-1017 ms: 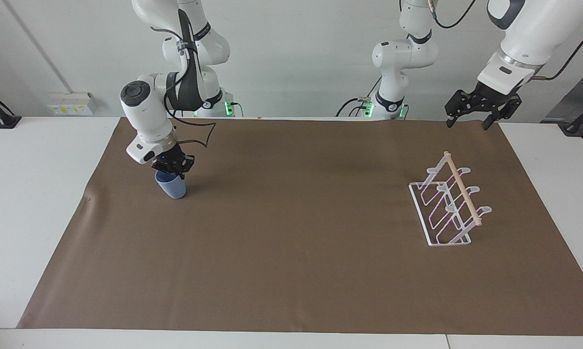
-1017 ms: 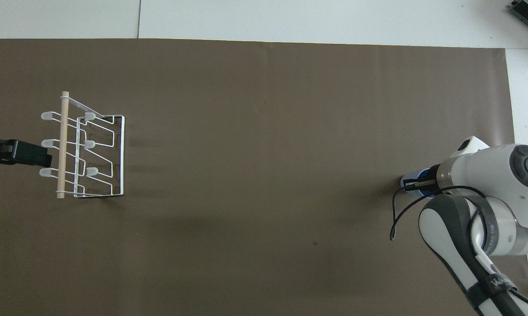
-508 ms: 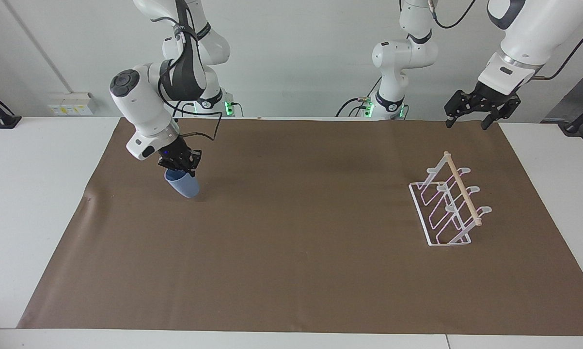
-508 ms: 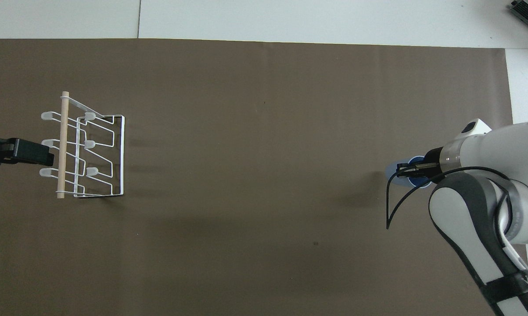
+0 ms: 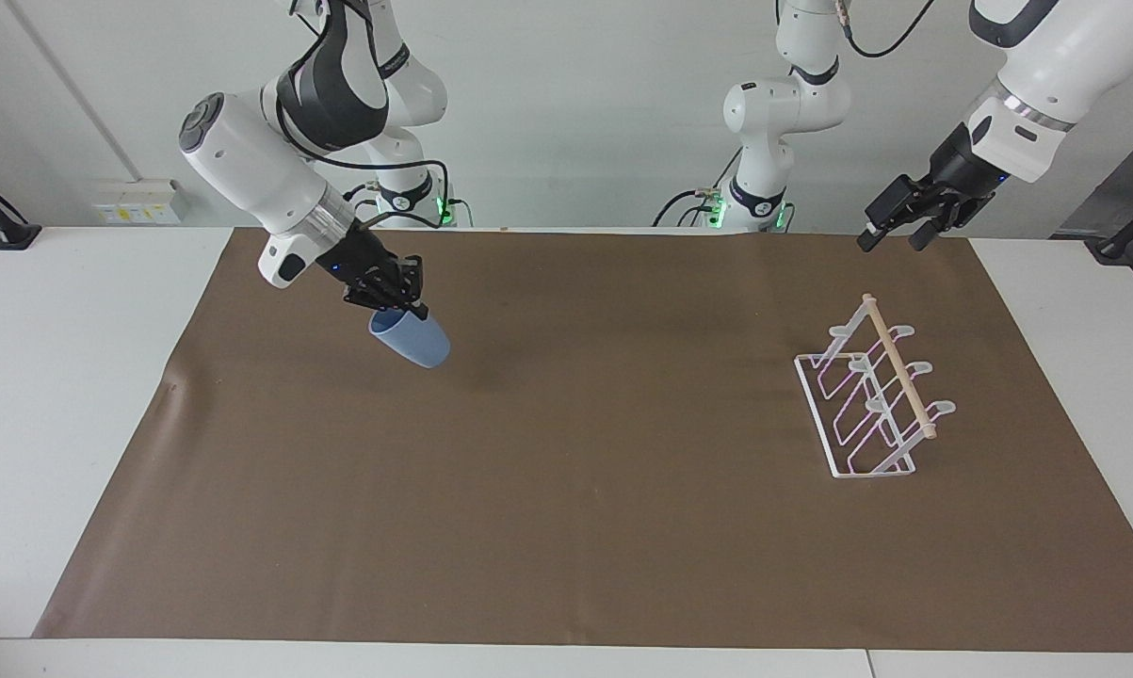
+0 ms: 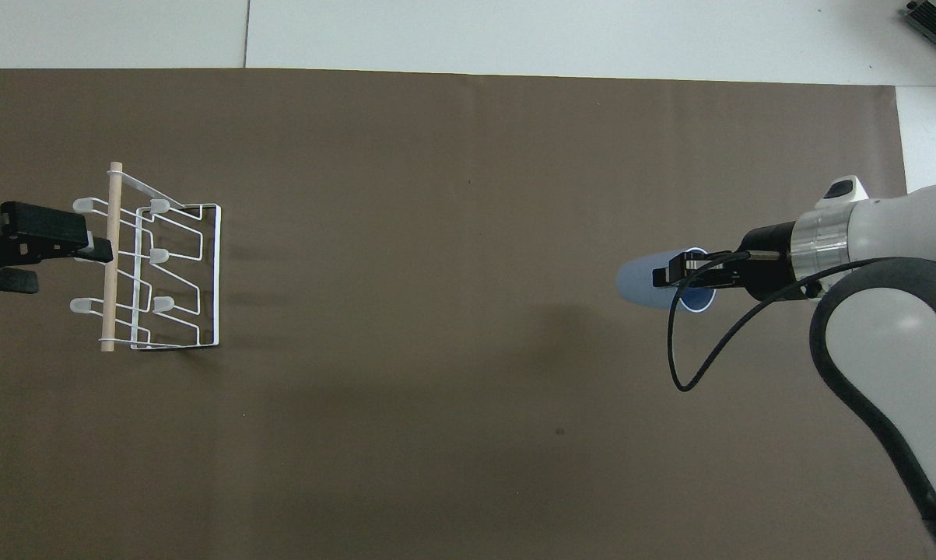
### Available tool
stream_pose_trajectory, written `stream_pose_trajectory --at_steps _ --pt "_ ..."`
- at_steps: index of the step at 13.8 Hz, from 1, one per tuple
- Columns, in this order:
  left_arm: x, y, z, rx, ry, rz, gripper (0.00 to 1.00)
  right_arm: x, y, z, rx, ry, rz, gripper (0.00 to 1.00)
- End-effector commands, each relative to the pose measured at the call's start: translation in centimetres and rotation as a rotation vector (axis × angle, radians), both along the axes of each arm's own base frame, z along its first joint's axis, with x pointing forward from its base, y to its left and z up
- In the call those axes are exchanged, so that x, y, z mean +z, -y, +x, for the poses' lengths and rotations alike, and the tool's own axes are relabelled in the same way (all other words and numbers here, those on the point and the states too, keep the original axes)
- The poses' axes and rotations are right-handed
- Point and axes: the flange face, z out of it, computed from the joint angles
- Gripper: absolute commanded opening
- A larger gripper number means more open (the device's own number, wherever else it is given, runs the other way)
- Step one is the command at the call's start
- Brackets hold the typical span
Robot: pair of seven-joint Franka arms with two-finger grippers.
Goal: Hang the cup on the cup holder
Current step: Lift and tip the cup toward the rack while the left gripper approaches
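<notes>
The cup [image 5: 413, 341] is a light-blue tumbler, held clear of the brown mat and tilted with its base pointing toward the left arm's end of the table. My right gripper [image 5: 404, 308] is shut on the cup's rim; in the overhead view the gripper [image 6: 681, 274] covers part of the cup [image 6: 640, 285]. The cup holder [image 5: 894, 365], a white wire rack with a wooden dowel on top, stands on the mat toward the left arm's end and also shows in the overhead view [image 6: 113, 257]. My left gripper [image 5: 891, 235] is open and empty, up in the air beside the cup holder [image 6: 72, 267].
A brown mat [image 5: 566, 490] covers most of the white table [image 5: 67, 395]. A wide stretch of bare mat lies between the cup and the cup holder. The two arm bases stand at the table's edge nearest the robots.
My right gripper has lifted the cup off the mat, tilted it and carried it toward the left arm's end. My left gripper has shifted slightly and turned.
</notes>
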Motion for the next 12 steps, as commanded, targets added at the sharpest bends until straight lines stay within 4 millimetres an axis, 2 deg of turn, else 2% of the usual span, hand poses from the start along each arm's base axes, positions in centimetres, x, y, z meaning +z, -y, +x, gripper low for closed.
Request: stream_pose_trajectory --at_steps 1,9,12 --pt "0.5 0.5 -0.4 0.163 -0.016 -0.113 1.00 2.3 -2.9 0.2 0.013 0.003 0.171 0.00" --pt "-1.4 1.9 -1.5 0.613 -0.218 -0.508 1.00 6.4 -12.2 -1.9 0.006 -0.036 0.437 0.00" --pt "-4.0 2.3 -2.7 0.777 -0.351 -0.647 1.00 9.4 -16.9 -2.3 -0.116 0.028 0.494 0.00"
